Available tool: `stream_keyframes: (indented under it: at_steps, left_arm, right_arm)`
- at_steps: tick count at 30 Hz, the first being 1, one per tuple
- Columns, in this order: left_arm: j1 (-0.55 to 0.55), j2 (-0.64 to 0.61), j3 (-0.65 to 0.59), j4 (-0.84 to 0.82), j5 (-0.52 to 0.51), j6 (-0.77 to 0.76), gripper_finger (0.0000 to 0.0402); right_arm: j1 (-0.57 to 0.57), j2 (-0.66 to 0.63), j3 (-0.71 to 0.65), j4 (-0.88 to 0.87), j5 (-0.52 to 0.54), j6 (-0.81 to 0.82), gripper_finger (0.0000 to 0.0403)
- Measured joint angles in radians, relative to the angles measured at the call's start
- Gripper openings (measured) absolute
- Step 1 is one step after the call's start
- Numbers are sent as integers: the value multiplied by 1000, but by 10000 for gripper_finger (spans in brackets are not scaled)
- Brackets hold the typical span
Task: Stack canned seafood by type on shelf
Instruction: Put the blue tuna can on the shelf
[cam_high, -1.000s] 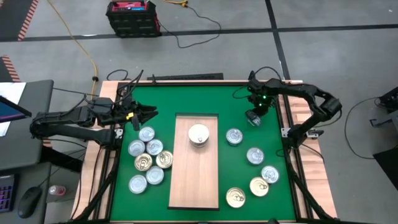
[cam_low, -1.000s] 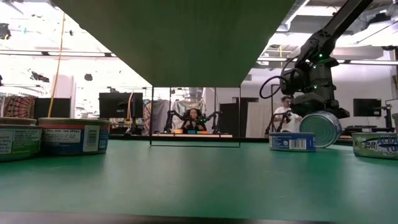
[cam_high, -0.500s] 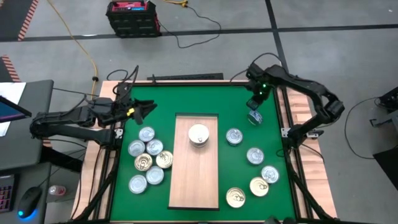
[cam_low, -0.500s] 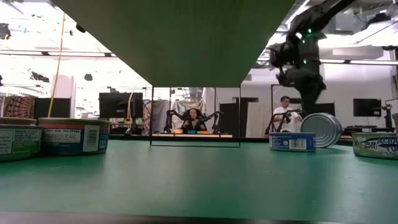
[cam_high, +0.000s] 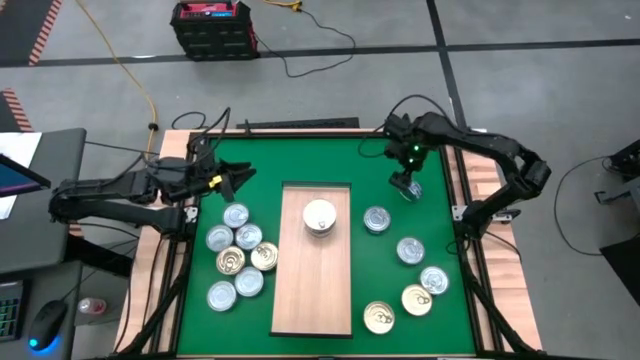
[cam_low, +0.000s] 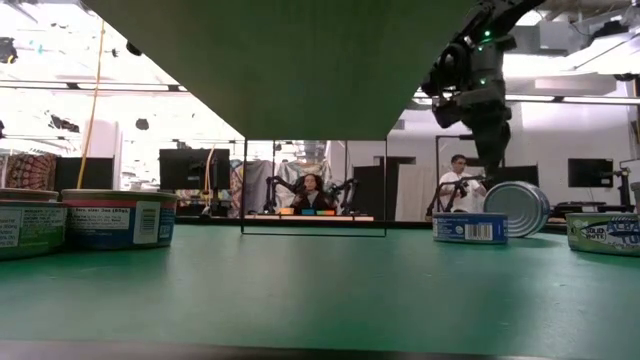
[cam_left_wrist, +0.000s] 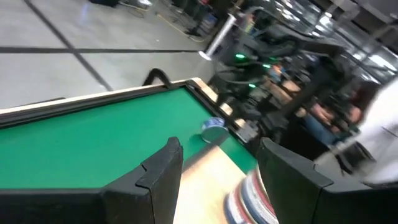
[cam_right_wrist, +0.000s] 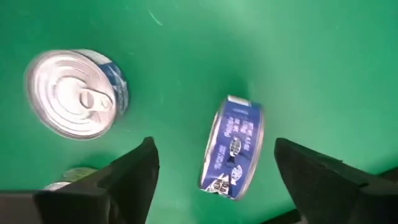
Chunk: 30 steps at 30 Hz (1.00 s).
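- Where green mat (cam_high: 300, 160) meets the wooden table rim (cam_high: 470, 185) on the right, little room: tipped tin (cam_high: 408, 187) on its edge close to that border.
- Open green between the shelf (cam_high: 312, 290) and the right-hand tins; wide bare strip across the far side of the mat.
- Right gripper (cam_high: 403, 165) raised above the mat, fingers spread wide and empty, directly over the tipped tin (cam_right_wrist: 231, 147) without touching it.
- Tin with silver lid (cam_right_wrist: 78, 93) flat on the mat just beside the tipped one.
- Shelf lengthwise in the mat's middle, a stack of tins on the shelf (cam_high: 320, 215) near its far end.
- Left gripper (cam_high: 238, 180) at the mat's left edge, fingers (cam_left_wrist: 158, 168) partly apart, nothing between them, just beyond the left cluster of tins (cam_high: 240, 255).
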Motion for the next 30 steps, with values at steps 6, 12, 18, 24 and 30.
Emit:
stream_keyframes:
  at_steps: [6,12,18,24,30]
  left_arm:
    - [-1,-14,0,1,121,13,200]
    - [-1,-13,0,0,128,11,200]
    - [-1,-14,0,0,127,8,200]
    - [-1,-13,0,-2,128,-18,200]
    - [-1,-13,0,-43,125,-31,200]
  right_arm:
    - [-44,1,-122,5,-1,2,331]
    - [-13,1,-198,76,-2,3,291]
    - [32,1,-201,151,0,-8,228]
    - [103,-10,-143,83,-61,-98,161]
    - [292,-90,17,-19,-75,-122,161]
